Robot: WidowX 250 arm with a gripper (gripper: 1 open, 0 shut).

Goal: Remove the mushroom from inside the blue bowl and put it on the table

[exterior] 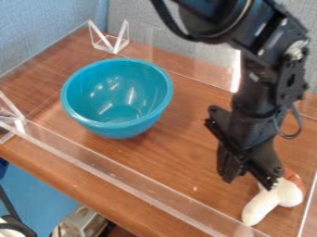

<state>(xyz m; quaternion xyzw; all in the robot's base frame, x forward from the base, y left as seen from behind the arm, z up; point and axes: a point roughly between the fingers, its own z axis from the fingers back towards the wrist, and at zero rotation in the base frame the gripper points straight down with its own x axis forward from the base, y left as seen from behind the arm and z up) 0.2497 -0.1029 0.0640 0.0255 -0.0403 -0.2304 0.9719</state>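
Tabletop point(161, 153) open mid-span | blue bowl point(117, 97) left | mushroom point(272, 201) near-right by acrylic edge | end effector point(253, 174) pressed together, beside it

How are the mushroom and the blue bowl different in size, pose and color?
The mushroom is much smaller than the blue bowl. The mushroom lies on its side; the bowl stands upright and looks empty. The mushroom is cream-white; the bowl is glossy turquoise. Both rest on the table.

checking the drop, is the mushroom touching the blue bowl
Apart. The camera view shows the mushroom lying on the table, bare wood separating it from the blue bowl.
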